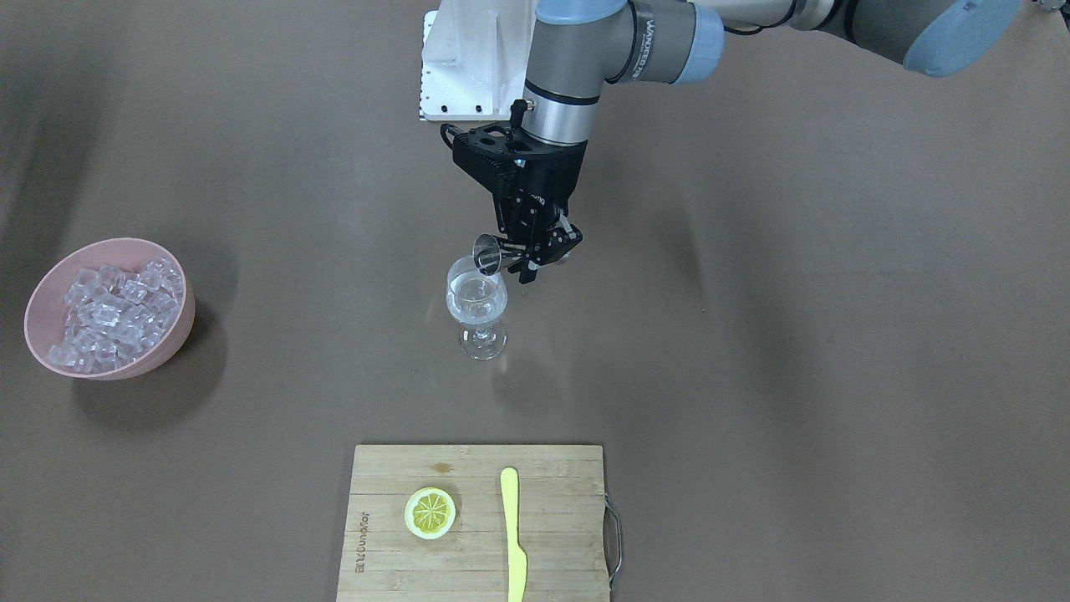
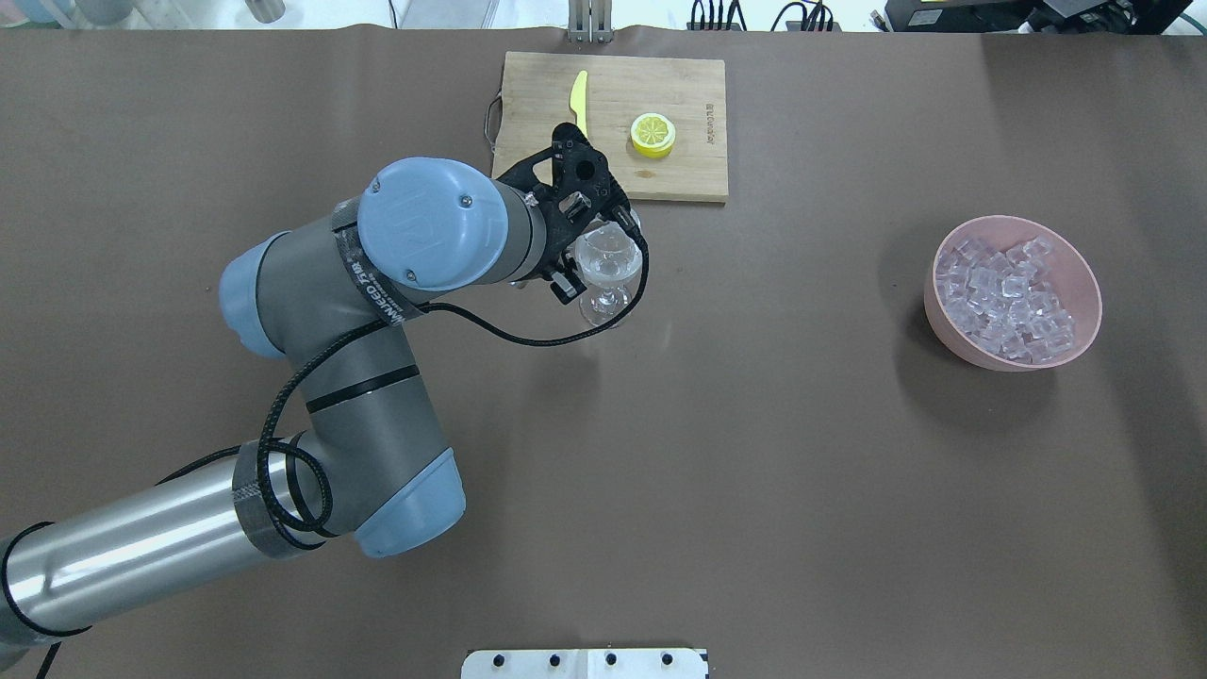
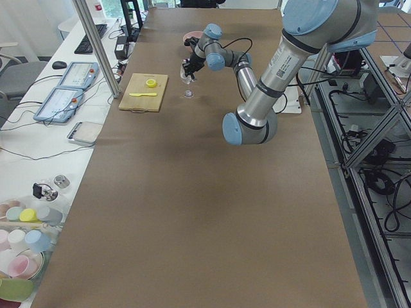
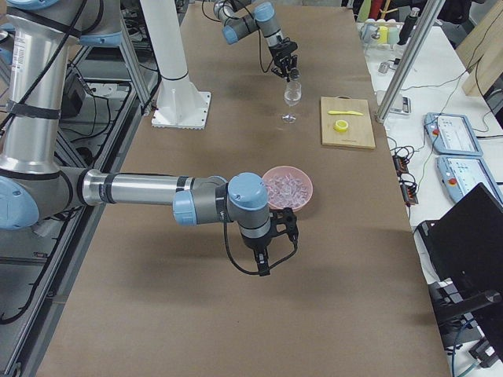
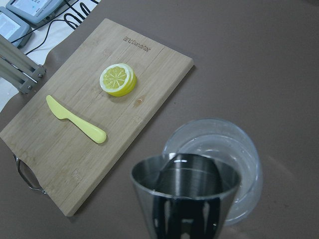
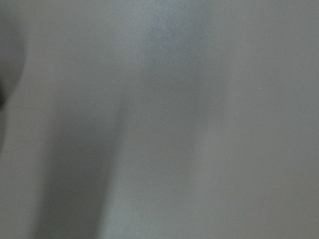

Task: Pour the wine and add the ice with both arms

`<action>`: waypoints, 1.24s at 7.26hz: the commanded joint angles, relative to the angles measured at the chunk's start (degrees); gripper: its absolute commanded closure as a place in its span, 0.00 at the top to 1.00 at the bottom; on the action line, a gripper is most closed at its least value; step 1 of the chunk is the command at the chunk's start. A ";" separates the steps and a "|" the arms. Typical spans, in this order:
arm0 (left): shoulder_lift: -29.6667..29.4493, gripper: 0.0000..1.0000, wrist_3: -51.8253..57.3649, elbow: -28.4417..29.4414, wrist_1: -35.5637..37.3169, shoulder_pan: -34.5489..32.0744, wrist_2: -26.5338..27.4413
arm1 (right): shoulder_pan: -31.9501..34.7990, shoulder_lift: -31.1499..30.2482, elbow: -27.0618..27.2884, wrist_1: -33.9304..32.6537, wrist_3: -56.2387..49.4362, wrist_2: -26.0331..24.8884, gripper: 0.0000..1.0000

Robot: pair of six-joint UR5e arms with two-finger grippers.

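My left gripper (image 1: 525,257) is shut on a small steel jigger (image 1: 487,253) and holds it tipped over the rim of a stemmed wine glass (image 1: 476,334) at mid-table. The glass holds a little clear wine (image 1: 476,311). In the left wrist view the jigger (image 5: 185,191) looks empty, its lip over the glass (image 5: 244,149). The ice (image 1: 113,309) fills a pink bowl (image 1: 117,243). My right gripper (image 4: 266,255) hangs well above the table beside that bowl (image 4: 306,192). It shows only in the exterior right view, so I cannot tell if it is open or shut.
A wooden cutting board (image 1: 552,543) lies beyond the glass with a lemon slice (image 1: 430,512) and a yellow knife (image 1: 512,535) on it. A white base bracket (image 1: 468,67) sits at the robot's side. The right wrist view shows only blurred table surface.
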 commanded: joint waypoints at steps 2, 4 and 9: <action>-1.07 0.00 1.96 0.06 3.03 -0.31 0.00 | 0.00 0.00 0.00 0.00 0.07 0.00 1.00; -1.42 0.00 2.84 -0.03 4.96 -0.40 0.18 | 0.00 -0.09 0.00 0.00 0.07 0.00 1.00; -2.39 0.00 7.24 -0.29 9.70 -1.11 2.99 | 0.00 -0.09 -0.09 0.00 0.07 0.79 1.00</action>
